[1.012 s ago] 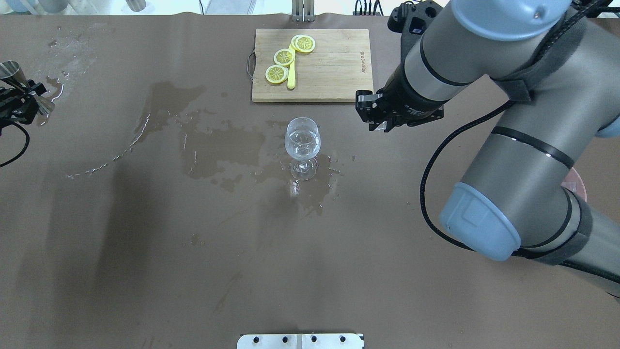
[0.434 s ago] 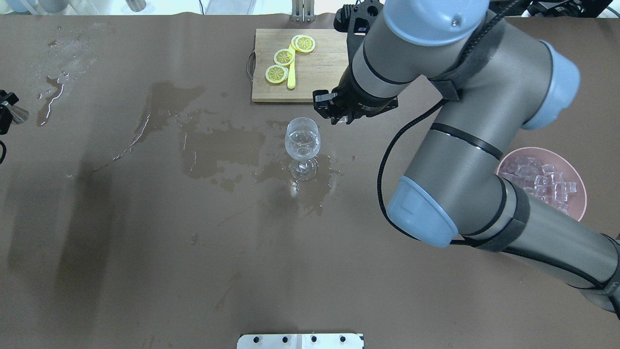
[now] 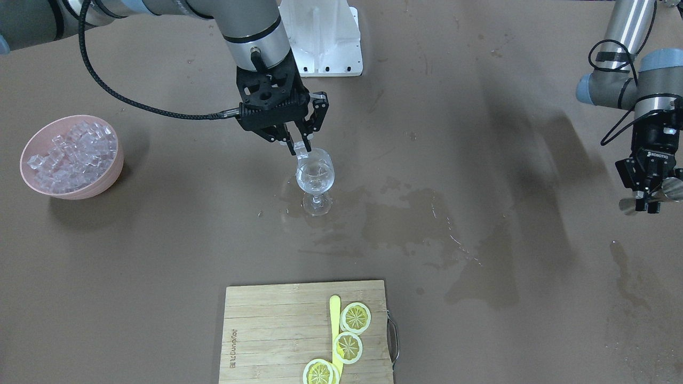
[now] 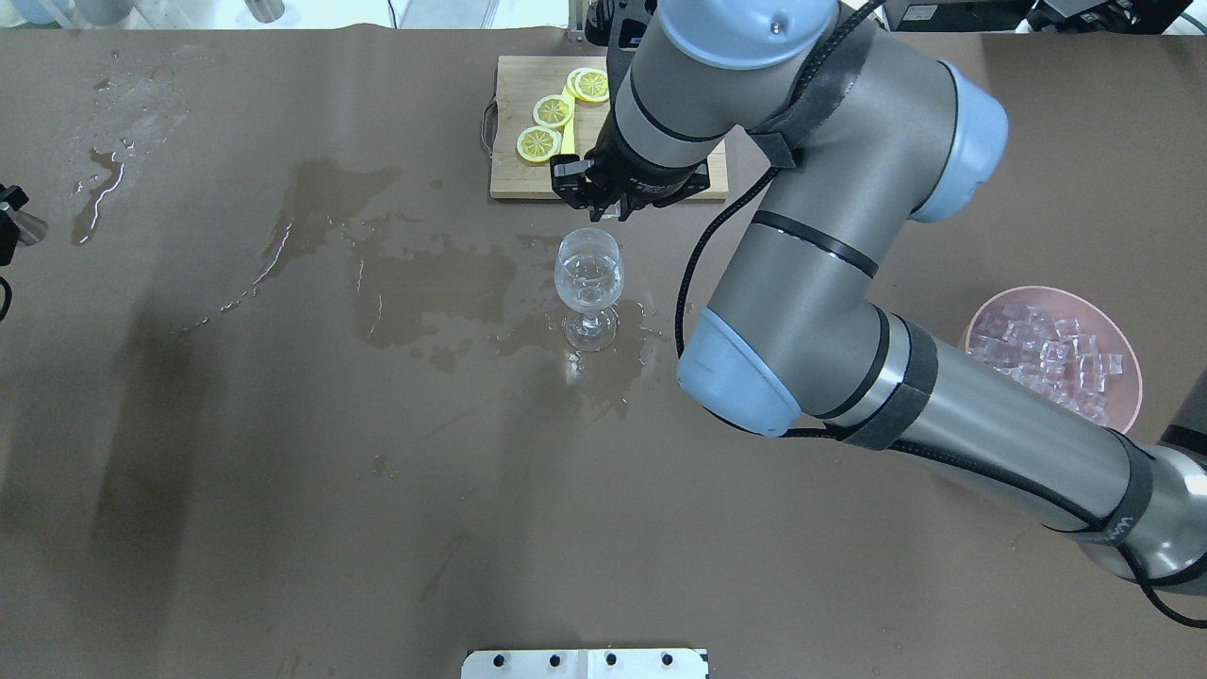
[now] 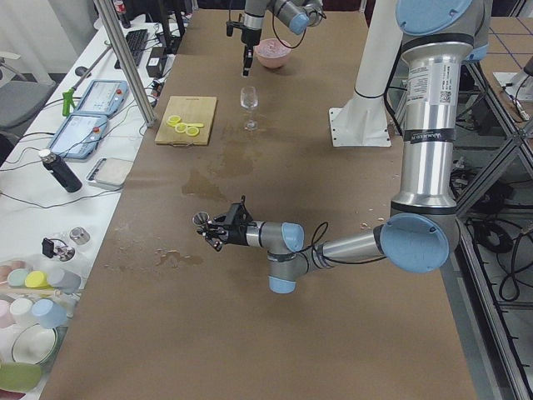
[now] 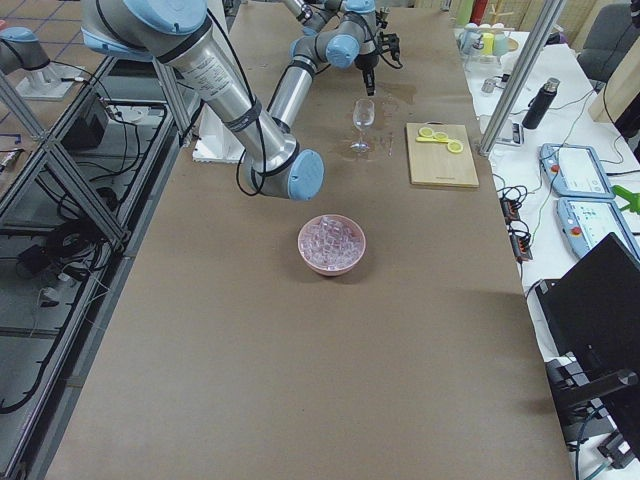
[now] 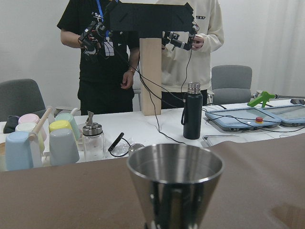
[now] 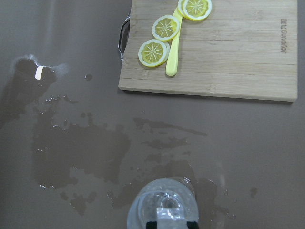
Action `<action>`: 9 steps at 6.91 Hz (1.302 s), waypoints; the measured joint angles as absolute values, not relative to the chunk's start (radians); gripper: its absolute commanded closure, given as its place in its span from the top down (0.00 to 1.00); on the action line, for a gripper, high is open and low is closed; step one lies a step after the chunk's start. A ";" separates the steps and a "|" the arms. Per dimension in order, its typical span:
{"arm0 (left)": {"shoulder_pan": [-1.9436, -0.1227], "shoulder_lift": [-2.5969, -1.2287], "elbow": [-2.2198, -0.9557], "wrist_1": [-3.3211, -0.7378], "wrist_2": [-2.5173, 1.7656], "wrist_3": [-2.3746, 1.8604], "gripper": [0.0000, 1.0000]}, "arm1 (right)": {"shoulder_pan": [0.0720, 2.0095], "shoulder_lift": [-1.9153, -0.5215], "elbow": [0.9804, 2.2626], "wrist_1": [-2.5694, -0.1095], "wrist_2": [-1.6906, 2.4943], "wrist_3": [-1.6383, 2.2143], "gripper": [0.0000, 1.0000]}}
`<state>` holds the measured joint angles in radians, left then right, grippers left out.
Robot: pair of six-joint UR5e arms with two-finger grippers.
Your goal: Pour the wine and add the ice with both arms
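While holding a jigger [image 3: 670,190], the left hand [image 3: 647,205] reads ROBOTIQ.

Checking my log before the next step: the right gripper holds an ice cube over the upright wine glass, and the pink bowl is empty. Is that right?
Not quite. The pink bowl is not empty: it is heaped with ice cubes, as the exterior front-facing view shows. The rest stands: the right gripper holds an ice cube over the upright wine glass.
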<state>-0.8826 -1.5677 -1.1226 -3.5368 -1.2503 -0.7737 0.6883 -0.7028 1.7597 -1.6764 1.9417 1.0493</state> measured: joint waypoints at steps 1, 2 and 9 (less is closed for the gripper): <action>-0.881 -1.577 -1.112 -3.534 -1.240 -0.773 0.00 | 0.679 -0.696 1.740 -1.667 1.937 1.048 0.08; -0.880 -1.587 -1.098 -3.533 -1.234 -0.773 0.00 | 0.669 -0.697 1.722 -1.649 1.930 1.049 0.08; -0.877 -1.610 -1.055 -3.485 -1.243 -0.745 0.00 | 0.654 -0.701 1.713 -1.626 1.919 1.048 0.60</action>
